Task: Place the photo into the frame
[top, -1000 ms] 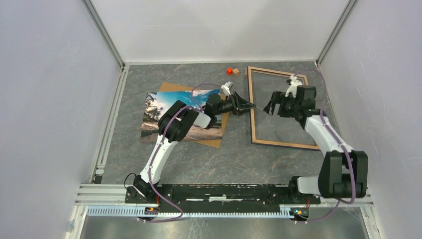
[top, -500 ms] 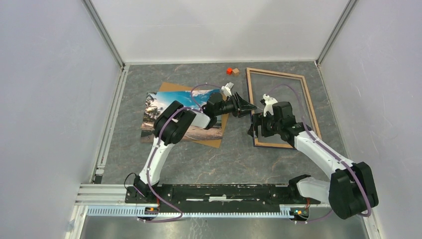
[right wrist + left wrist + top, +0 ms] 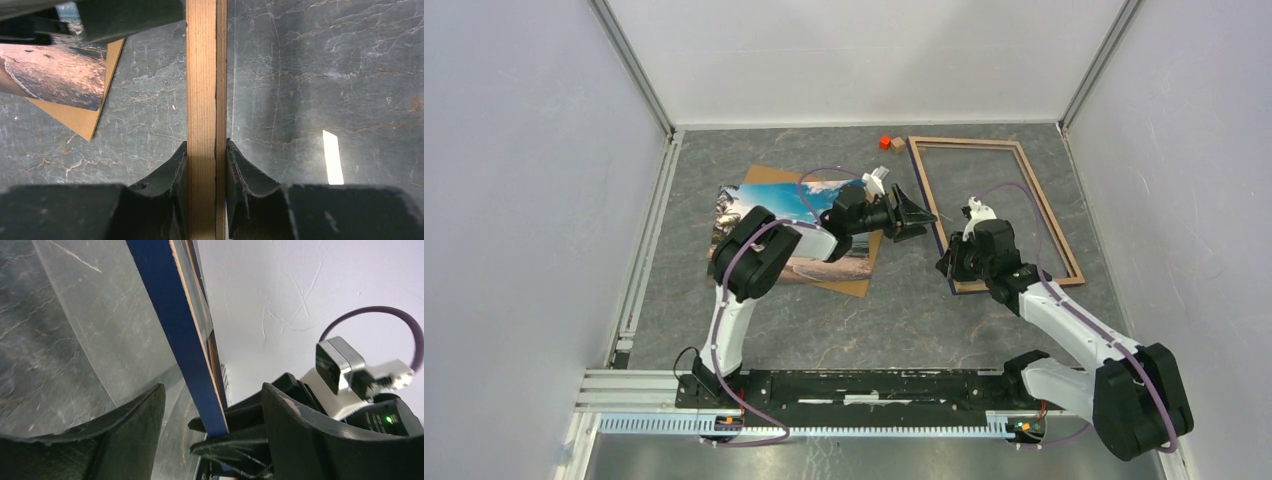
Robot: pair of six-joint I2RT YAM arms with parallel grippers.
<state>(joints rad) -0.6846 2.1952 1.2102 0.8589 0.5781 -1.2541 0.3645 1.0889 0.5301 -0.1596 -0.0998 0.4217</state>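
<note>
The frame, light wood side up, sits at the right of the table; its rail looks dark blue from the left wrist. My right gripper is shut on the left rail near the near-left corner. My left gripper stands open astride the same rail farther up, its fingers apart from the wood. The photo, a beach print, lies left of the frame on a brown backing board, partly hidden under my left arm. Its corner shows in the right wrist view.
A red cube and a wooden cube sit by the frame's far-left corner. A clear sheet lies on the table under the frame. Grey walls enclose the table on three sides.
My right gripper came down to the frame's left rail and shut on it. My left gripper's jaws opened off the rail. The frame swung round on the table.
</note>
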